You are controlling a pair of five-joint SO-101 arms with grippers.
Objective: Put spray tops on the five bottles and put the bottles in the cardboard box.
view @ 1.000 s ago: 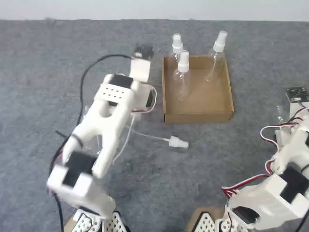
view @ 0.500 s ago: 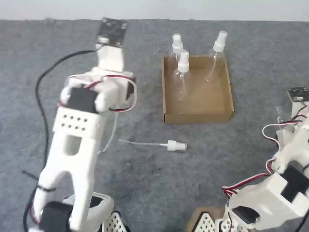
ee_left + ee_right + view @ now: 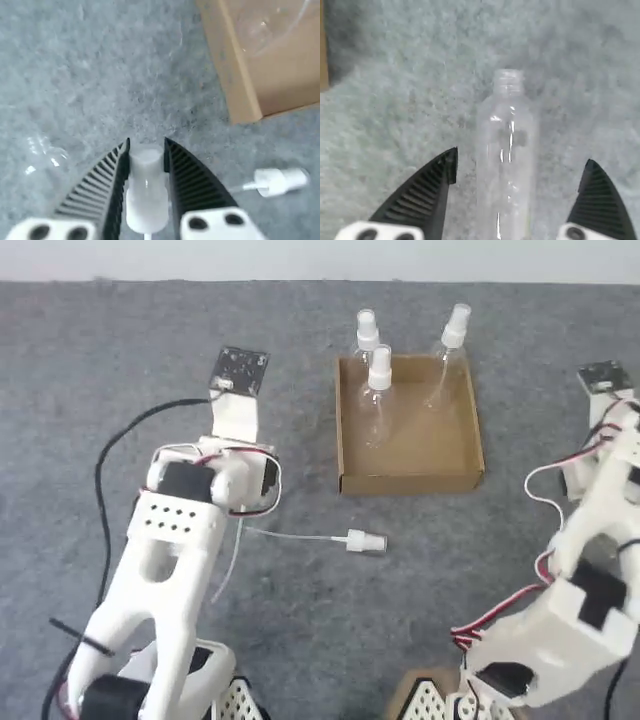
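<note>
I count one cardboard box (image 3: 410, 480). Five clear bottles: three are capped, the near capped bottle (image 3: 379, 405), the far-left capped bottle (image 3: 366, 338) and the far-right capped bottle (image 3: 447, 358). Two are bare-necked, the open bottle (image 3: 507, 145) and a faint bottle (image 3: 44, 152) I can barely make out. Two spray tops are off the bottles, the loose spray top (image 3: 366, 540) and the held spray top (image 3: 146, 185), so five tops with the three fitted. Two grippers: left gripper (image 3: 146, 145), right gripper (image 3: 520, 156)
</note>
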